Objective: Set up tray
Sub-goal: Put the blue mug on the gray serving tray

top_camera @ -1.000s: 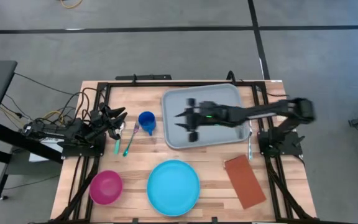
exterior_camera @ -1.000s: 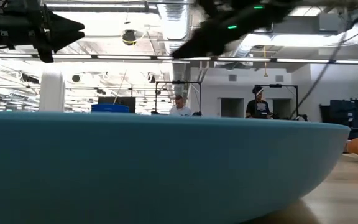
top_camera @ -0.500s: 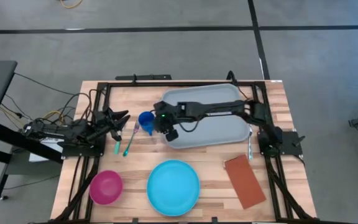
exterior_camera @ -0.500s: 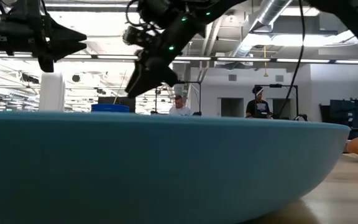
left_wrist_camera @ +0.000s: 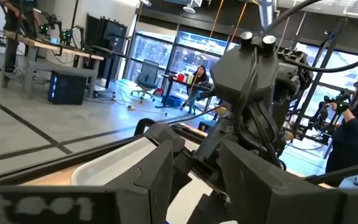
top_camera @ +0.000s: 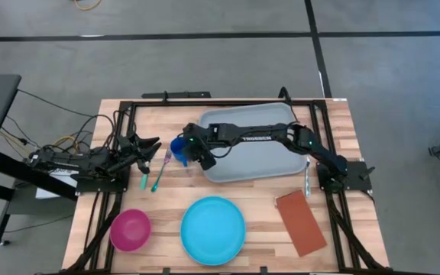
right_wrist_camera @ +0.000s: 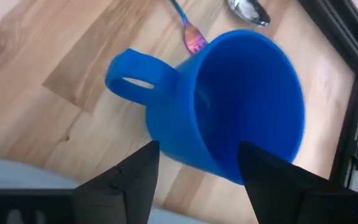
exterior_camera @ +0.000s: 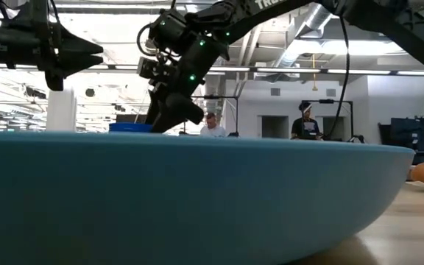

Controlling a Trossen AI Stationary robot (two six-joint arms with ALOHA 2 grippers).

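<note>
Nothing sits on the tray (top_camera: 266,156) yet; the right claw (right_wrist_camera: 194,165), spread wide, straddles the blue cup's (right_wrist_camera: 229,102) wall beside it, not yet pinching

— What is the surface?
— A wooden table (top_camera: 166,206); on it are laid a grey-blue tray (top_camera: 270,156), blue cup (top_camera: 179,147), light-blue plate (top_camera: 213,230), pink bowl (top_camera: 130,230), brown napkin (top_camera: 302,222); cutlery (top_camera: 161,169) is seen beside the cup.

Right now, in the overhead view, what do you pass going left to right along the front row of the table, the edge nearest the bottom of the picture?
Pink bowl → round light-blue plate → brown-orange napkin.
</note>
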